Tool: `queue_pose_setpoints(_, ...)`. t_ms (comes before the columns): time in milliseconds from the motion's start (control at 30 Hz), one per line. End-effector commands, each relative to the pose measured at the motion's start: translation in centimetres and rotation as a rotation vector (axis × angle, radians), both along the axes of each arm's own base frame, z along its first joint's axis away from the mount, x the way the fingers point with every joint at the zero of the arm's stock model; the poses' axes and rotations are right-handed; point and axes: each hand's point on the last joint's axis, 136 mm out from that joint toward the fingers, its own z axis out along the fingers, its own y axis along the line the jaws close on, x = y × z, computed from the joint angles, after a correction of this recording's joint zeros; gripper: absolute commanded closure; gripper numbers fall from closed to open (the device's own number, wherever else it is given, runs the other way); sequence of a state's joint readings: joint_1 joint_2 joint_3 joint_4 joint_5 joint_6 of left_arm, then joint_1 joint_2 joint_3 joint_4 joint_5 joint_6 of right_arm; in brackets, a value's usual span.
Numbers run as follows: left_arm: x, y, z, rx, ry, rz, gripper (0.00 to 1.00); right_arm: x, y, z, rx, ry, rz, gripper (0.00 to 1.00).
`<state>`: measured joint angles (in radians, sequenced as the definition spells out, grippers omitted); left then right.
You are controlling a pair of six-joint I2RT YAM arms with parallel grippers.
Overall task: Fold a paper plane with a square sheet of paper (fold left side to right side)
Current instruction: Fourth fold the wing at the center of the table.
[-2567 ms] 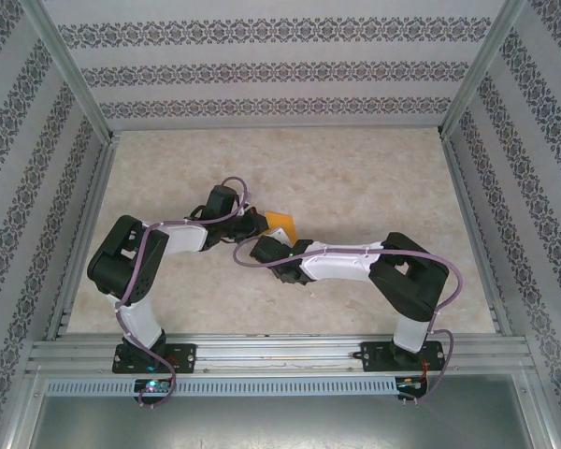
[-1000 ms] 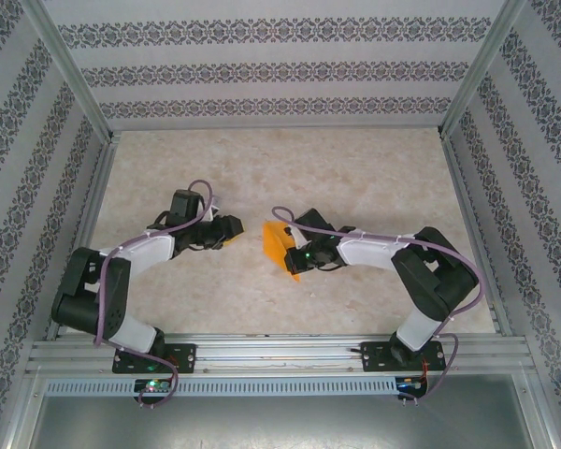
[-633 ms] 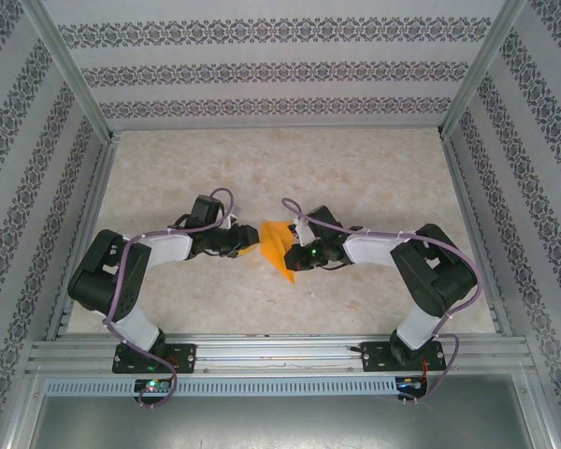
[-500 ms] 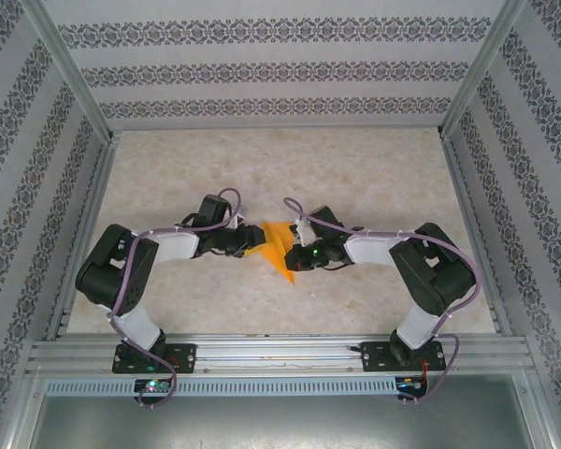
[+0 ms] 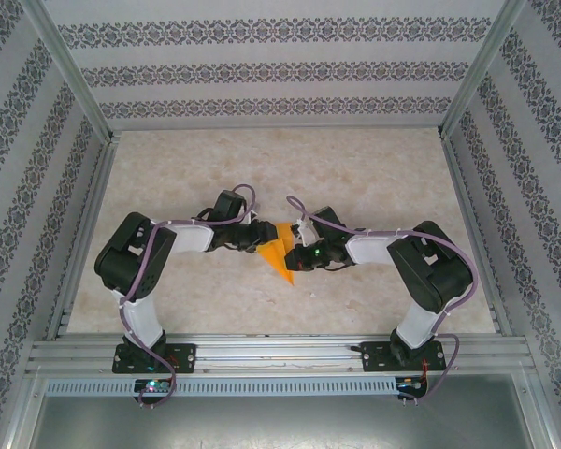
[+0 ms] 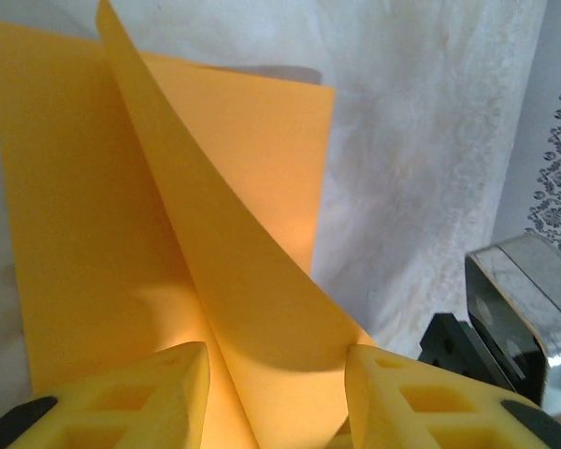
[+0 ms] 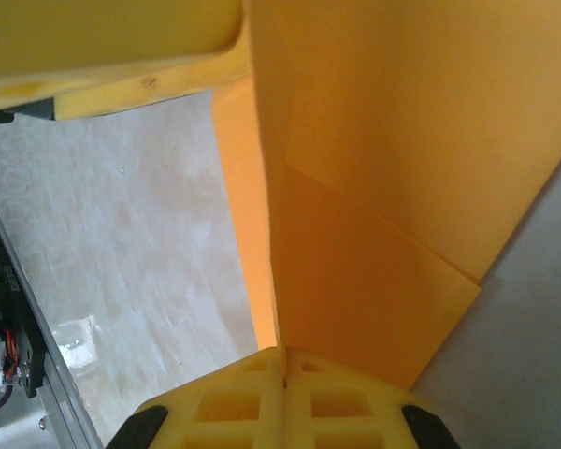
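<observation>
1 orange paper sheet [image 5: 279, 258] (part-folded), 2 arms [image 5: 182, 238] [image 5: 374, 248], 2 pincers: left pincer [image 5: 258, 238] & right pincer [image 5: 293, 251].

The orange paper [image 5: 279, 254] is folded into a pointed wedge, one flap lifted, over the table's [image 5: 355, 168] middle, tip toward the near edge.

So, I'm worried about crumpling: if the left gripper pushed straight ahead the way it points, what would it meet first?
Probably the paper: its raised flap stands between the left gripper's open jaws, right ahead. How near the flap's base lies is hard to judge.
</observation>
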<state>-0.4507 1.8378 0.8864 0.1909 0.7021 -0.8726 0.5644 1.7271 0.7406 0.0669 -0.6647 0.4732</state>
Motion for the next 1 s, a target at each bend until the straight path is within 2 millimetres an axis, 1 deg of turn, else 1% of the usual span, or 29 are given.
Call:
queue_pose_setpoints(0, 0.3, -0.1, -0.2, 0.034, -0.001, 0.008, 0.57, -0.2, -0.2, -0.5, 0.020, 0.023, -0.003, 1.00)
queue_pose_setpoints(133, 0.3, -0.2, -0.9, 0.051, 0.020, 0.002, 0.57, -0.2, -0.2, -0.6, 0.028, 0.034, -0.003, 1.00)
queue_pose_setpoints(433, -0.1, 0.5, -2.8, 0.133, 0.072, -0.001, 0.57, -0.1, -0.3, -0.9, 0.026, 0.043, -0.009, 0.99)
queue_pose_setpoints(633, -0.2, 1.0, -3.5, 0.180, 0.086, -0.001, 0.57, -0.2, -0.3, -1.0, 0.025, 0.045, -0.011, 0.94)
queue_pose_setpoints(967, -0.5, 1.2, -4.5, 0.204, 0.116, -0.003, 0.57, 0.2, 0.0, 0.4, 0.054, 0.023, -0.014, 0.81)
